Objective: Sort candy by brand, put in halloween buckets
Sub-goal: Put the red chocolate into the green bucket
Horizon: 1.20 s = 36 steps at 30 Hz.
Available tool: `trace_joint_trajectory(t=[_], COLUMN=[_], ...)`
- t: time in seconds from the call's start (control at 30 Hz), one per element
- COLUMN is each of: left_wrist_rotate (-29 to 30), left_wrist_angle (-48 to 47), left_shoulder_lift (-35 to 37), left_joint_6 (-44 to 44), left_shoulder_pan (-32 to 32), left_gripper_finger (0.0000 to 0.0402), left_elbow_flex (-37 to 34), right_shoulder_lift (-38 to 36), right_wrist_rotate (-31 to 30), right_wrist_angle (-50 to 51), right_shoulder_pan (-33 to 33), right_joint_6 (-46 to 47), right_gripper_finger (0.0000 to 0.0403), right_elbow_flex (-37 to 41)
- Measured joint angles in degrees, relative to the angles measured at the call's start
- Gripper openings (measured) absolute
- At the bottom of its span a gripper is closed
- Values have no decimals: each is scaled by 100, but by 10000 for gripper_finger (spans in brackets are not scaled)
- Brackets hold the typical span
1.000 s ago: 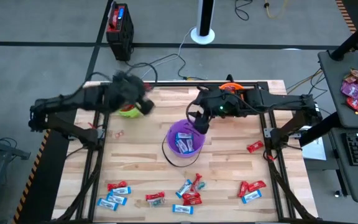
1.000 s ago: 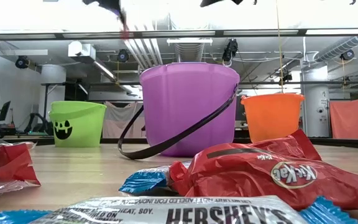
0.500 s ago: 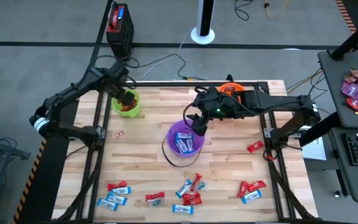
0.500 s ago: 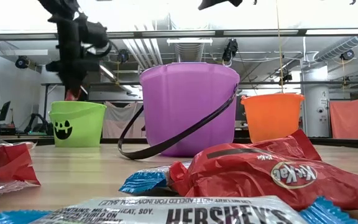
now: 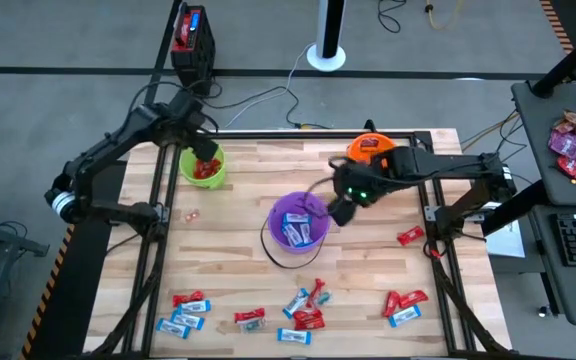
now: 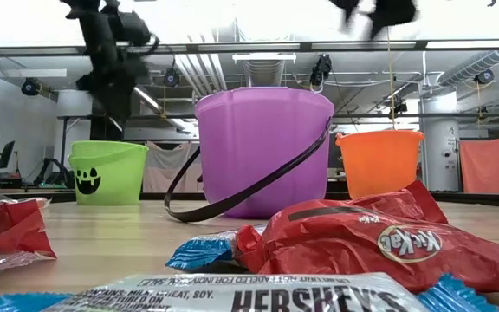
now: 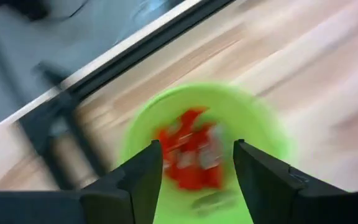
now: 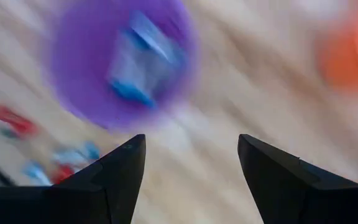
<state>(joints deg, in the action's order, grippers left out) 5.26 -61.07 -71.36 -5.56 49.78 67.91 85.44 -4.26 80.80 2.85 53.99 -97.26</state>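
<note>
The left gripper (image 5: 204, 152) is hovering directly above the lime green bucket (image 5: 190, 172) at the far left of the table (image 5: 368, 270). Its fingers (image 7: 138, 180) are standing apart with nothing between them, and red-wrapped candy (image 7: 188, 149) is lying inside the bucket below.

The right gripper (image 5: 340, 210) is hanging just beside the right rim of the purple bucket (image 5: 278, 215), near the table's centre. Its fingers (image 8: 120, 171) are spread wide and are holding nothing. Light blue and white candy pieces (image 5: 296, 230) are resting inside the purple bucket, whose thin black handle (image 5: 286, 262) is lying toward the near side.

The orange bucket (image 5: 368, 146) is standing at the far edge, right of centre.

Loose candy is lying scattered along the near edge: a blue and red group at the near left (image 5: 186, 310), a mixed cluster near the centre (image 5: 303, 308), a group of three at the near right (image 5: 404, 305), and one red piece (image 5: 410, 236) alone on the right side.
</note>
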Motion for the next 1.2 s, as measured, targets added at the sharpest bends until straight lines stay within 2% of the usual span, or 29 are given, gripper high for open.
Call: trace_joint_trajectory(t=[0.1, 0.17, 0.43, 0.57, 0.73, 0.9, 1.2], left_wrist_rotate=[-639, -854, -898, -638, -153, -127, -125], left_wrist_angle=[365, 666, 1684, 1874, 1888, 1890, 1917], left_shoulder_lift=[307, 565, 1573, 1879, 2090, 2121, 1902], left_joint_6=[-193, -352, -911, -1134, -1328, -1412, -1471], left_shoulder_pan=[-290, -563, -1990, -2468, -2650, -2649, -2647], left_gripper_finger=[182, 180, 167, 166, 166, 166, 166], left_elbow_flex=[158, 213, 257, 257, 257, 257, 252], right_shoulder_lift=[-43, -216, -688, -692, -656, -696, -705], right_wrist_rotate=[41, 27, 145, 548, 920, 923, 914], right_wrist_angle=[941, 806, 172, -480, -1221, -1318, -2091], right_shoulder_pan=[277, 461, 552, 503, 501, 499, 499], right_joint_6=[918, 1317, 2606, 2771, 2973, 3097, 3196], right_gripper_finger=[246, 243, 231, 231, 231, 232, 229], right_elbow_flex=[381, 865, 3234, 4249, 5133, 5469, 6147])
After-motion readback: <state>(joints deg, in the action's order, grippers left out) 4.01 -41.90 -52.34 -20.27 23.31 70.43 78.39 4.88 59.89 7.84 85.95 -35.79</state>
